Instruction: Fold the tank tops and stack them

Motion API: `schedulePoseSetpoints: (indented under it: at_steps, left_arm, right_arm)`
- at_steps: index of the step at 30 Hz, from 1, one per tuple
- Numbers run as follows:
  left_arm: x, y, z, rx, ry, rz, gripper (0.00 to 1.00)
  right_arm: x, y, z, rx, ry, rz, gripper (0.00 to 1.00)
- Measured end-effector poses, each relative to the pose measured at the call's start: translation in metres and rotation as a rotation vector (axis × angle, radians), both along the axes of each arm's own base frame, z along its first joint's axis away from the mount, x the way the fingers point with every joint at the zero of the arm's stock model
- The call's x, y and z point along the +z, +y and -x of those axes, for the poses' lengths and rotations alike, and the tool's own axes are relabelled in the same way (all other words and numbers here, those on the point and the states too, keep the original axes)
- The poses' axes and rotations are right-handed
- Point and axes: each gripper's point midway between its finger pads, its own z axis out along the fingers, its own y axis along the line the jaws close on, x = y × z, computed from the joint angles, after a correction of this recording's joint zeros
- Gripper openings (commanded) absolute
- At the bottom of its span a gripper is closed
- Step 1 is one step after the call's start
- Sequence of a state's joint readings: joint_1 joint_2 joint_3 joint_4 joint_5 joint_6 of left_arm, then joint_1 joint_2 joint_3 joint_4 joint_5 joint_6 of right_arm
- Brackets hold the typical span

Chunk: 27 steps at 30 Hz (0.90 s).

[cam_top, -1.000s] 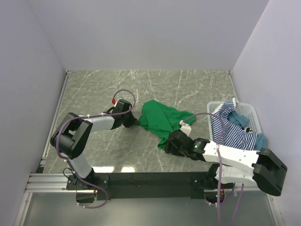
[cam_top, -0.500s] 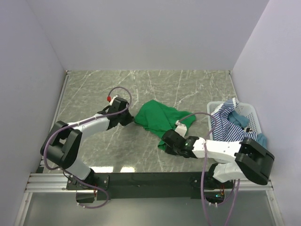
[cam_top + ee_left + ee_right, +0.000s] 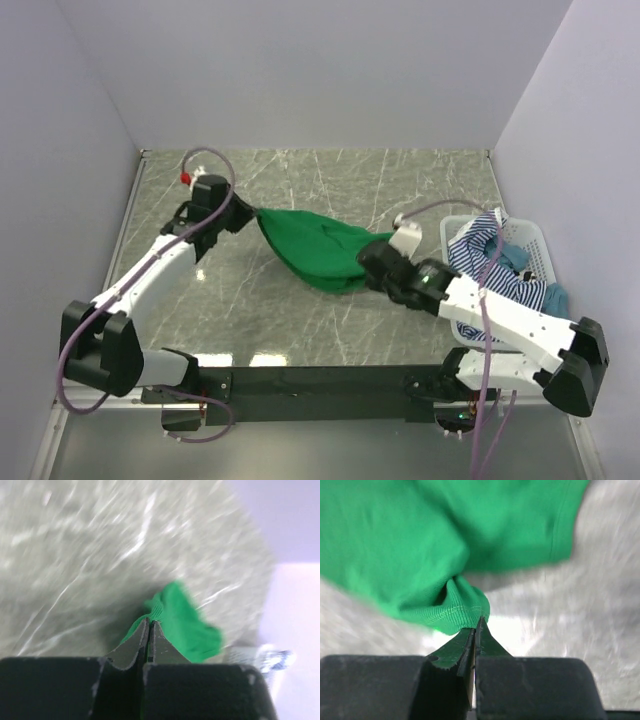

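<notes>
The green tank top [image 3: 315, 248] now hangs stretched between both grippers above the table [image 3: 420, 185]; half a second ago it lay crumpled there. The left gripper [image 3: 250, 213] and the right gripper [image 3: 372, 262] are each closed tight on one edge of it. It is probably being spread for folding. The white basket [image 3: 533, 238] holds the striped tank top [image 3: 478, 262] and, it seems, the teal one [image 3: 508, 256].
</notes>
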<state>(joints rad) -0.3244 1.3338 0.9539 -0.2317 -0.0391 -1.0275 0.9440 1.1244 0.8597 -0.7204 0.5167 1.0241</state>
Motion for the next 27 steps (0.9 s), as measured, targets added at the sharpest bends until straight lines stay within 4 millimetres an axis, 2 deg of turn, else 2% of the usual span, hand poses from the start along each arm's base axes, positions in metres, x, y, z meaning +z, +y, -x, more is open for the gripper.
schedulePoseSetpoints:
  at_steps: [3,7,12,14,19,21,24,27]
  left_arm:
    - [0.054,0.008,-0.015,0.022,-0.107,0.023,0.01]
    - [0.122,0.017,-0.03,0.048,-0.245,0.054,0.01]
    - [0.173,0.046,-0.041,0.119,-0.347,0.075,0.01]
    - [0.193,0.06,-0.047,0.156,-0.381,0.075,0.01]
    - [0.258,0.076,-0.07,0.211,-0.533,0.094,0.01]
    - [0.281,0.081,-0.084,0.223,-0.585,0.102,0.01]
    - [0.315,0.091,-0.112,0.238,-0.669,0.114,0.01]
    - [0.334,0.1,-0.14,0.239,-0.721,0.119,0.01]
  right_arm:
    - [0.056,-0.007,-0.035,-0.042,-0.111,-0.024,0.0]
    - [0.127,-0.03,-0.082,-0.106,-0.234,-0.012,0.0]
    - [0.209,-0.043,-0.137,-0.136,-0.361,0.016,0.0]
    - [0.245,-0.045,-0.166,-0.143,-0.42,0.018,0.0]
    - [0.314,-0.038,-0.23,-0.115,-0.555,0.036,0.0]
    - [0.347,-0.032,-0.254,-0.1,-0.647,0.02,0.0]
    - [0.377,-0.035,-0.274,-0.091,-0.757,0.022,0.0]
    - [0.384,-0.042,-0.284,-0.075,-0.816,0.042,0.0]
